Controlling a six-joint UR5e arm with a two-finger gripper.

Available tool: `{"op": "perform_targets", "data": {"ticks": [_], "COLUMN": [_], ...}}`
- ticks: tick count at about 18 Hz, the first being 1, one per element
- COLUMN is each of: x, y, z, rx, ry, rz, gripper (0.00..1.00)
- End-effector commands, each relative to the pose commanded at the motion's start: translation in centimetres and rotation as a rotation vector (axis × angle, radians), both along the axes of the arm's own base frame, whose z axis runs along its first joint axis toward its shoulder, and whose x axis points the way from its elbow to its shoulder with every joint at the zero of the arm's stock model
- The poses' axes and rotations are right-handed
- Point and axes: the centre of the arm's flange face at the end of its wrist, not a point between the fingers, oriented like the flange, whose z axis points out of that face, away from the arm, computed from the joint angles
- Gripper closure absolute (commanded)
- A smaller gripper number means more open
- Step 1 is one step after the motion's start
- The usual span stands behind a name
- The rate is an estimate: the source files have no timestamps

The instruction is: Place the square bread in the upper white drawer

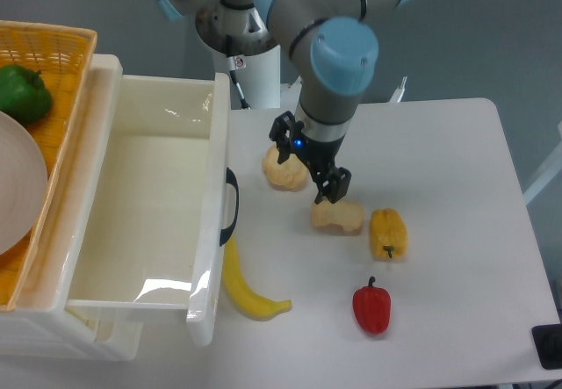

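The square bread (336, 216) lay flat on the white table (448, 231), its long axis running left to right, between the round bun (283, 169) and the yellow pepper (387, 234). The gripper (309, 162) hung well above its upper left, jaws apart and empty, one fingertip over the loaf's top edge. The upper white drawer (132, 222) stood open well to the left
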Motion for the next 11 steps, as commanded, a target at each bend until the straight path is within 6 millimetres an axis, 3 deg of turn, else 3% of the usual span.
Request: {"op": "perform_targets", "data": {"ticks": [5,9,11], "x": [-0.6,-1.0,-1.6], "y": [-0.2,-0.6,-0.5], "z": [-2.2,-6.5,-7.5], "rx": [-0.040,-0.106,-0.126], "ry": [-0.005,0.041,0.054], "rz": [-0.065,-0.101,-0.103], "gripper": [0.00,0.00,0.00]}}
